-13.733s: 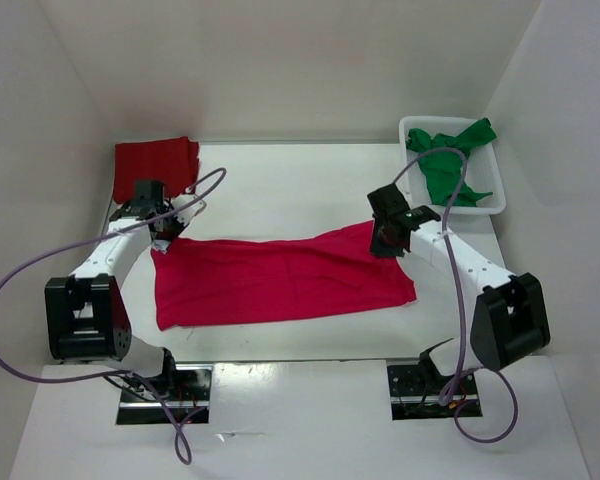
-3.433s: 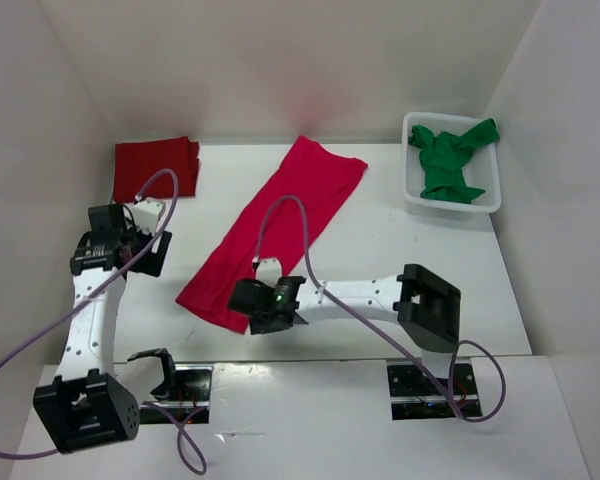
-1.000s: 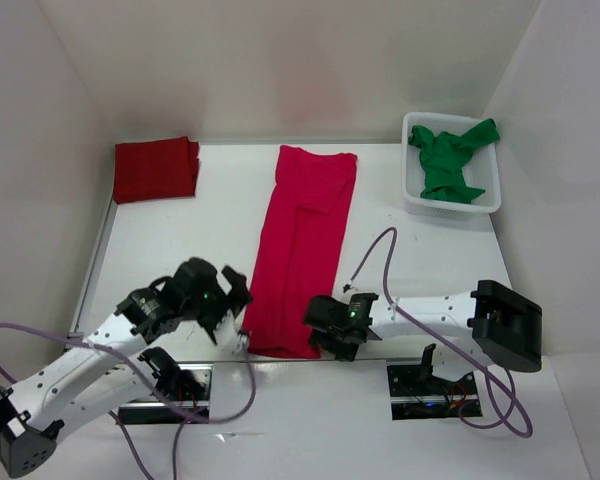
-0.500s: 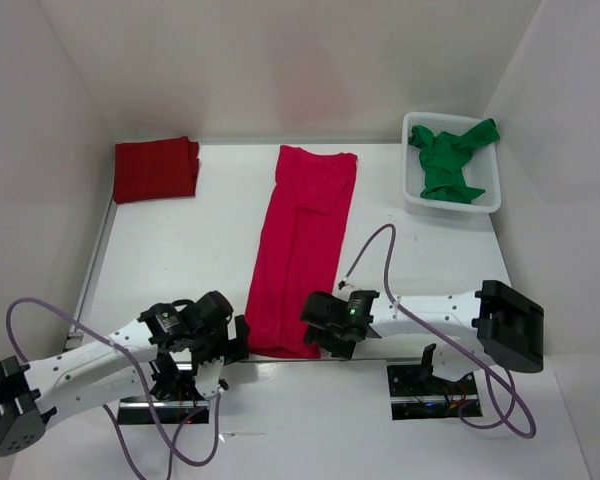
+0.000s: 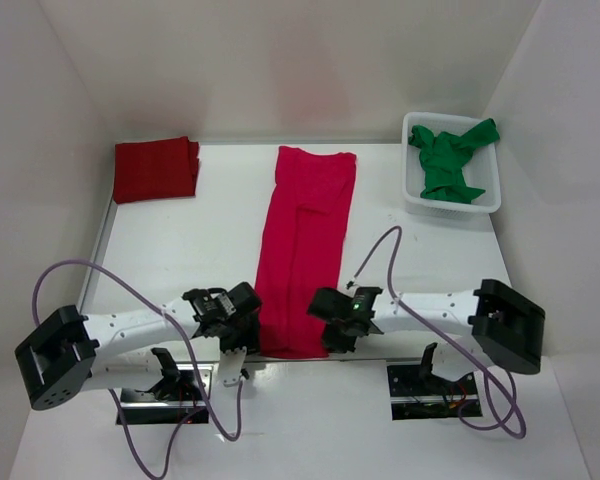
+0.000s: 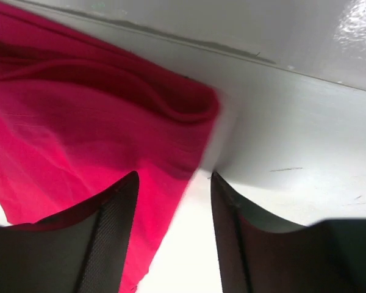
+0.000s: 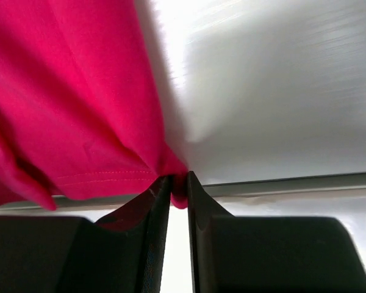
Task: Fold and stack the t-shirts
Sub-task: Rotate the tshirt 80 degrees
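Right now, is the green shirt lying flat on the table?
No, the green shirt sits bunched in the white basket, one end draped over its rim.

White perforated basket [image 5: 450, 206] back right, white table [image 5: 180, 250], white walls [image 5: 280, 70]

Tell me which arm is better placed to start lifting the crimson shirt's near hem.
Right. The right gripper is pinched on the crimson shirt at its near corner. The left gripper has its jaws apart around the other near corner, not yet closed.
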